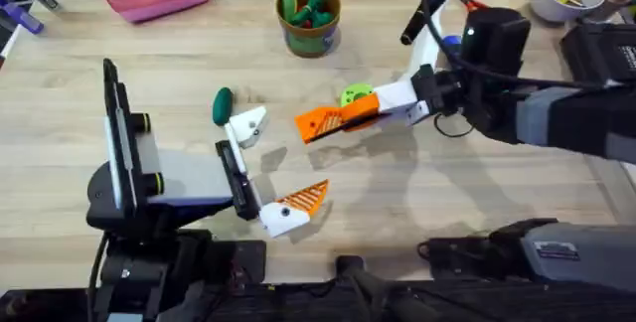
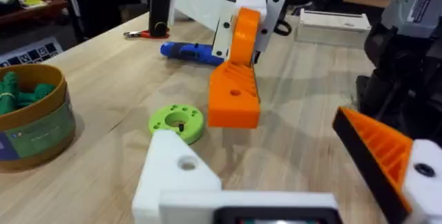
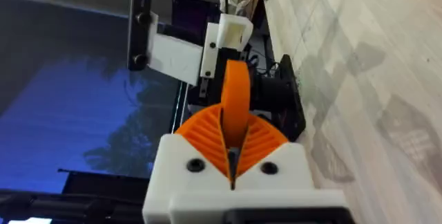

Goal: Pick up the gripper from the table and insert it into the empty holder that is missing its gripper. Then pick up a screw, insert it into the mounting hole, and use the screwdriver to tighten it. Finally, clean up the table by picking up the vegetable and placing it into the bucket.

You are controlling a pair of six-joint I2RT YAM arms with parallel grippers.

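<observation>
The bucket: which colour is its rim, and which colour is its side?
Ochre-brown rim, bluish-green side; the bucket shows best in the left wrist view.

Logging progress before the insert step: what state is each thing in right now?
right gripper: shut on the gripper
left gripper: open
holder: orange tip missing
screwdriver: lying on the table
vegetable: on the table, outside the bucket
</observation>
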